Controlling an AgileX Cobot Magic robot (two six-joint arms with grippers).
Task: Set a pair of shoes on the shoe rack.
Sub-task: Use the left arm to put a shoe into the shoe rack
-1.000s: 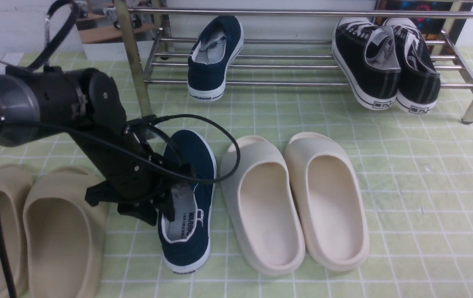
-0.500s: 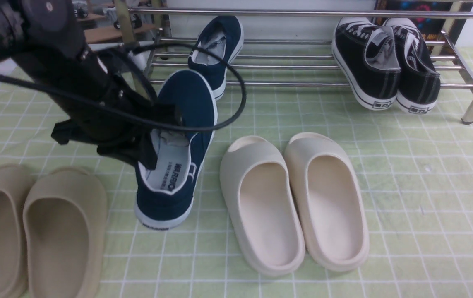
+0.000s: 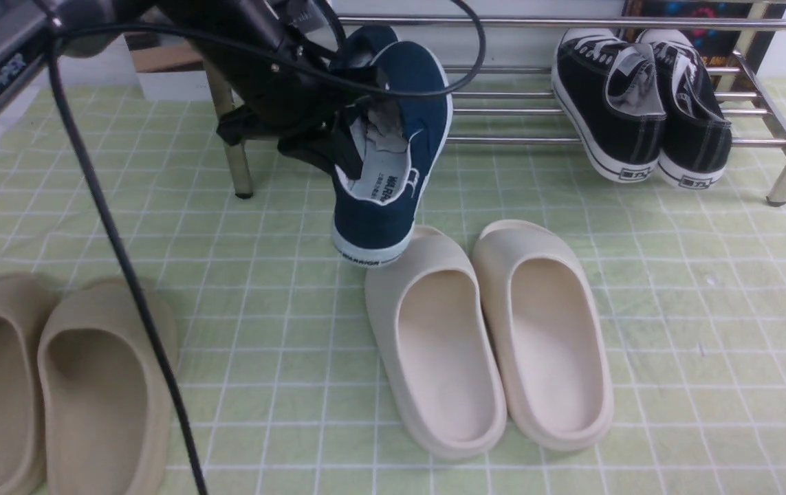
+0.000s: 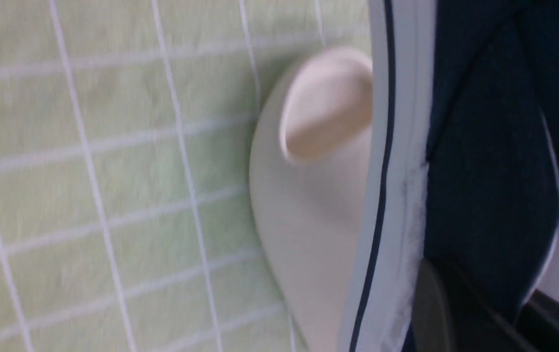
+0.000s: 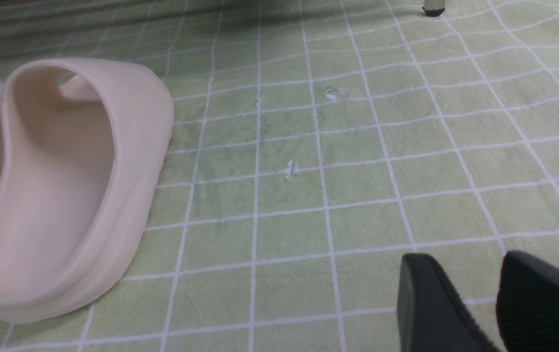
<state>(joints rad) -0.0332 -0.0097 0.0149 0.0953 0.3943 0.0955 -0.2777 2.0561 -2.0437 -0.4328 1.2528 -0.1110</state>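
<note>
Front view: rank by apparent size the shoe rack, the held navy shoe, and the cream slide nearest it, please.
1. Rack
2. Cream slide and navy shoe: unsure, as the shoe is held up, nearer the camera.

Two navy sneakers (image 3: 427, 103) (and four slides (image 3: 444, 357)).

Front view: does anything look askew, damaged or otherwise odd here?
Only minor marks: the green grid mat has small scuffs right of the cream slides, where its surface looks nicked or peeled. Nothing looks spilled or tipped over.
</note>
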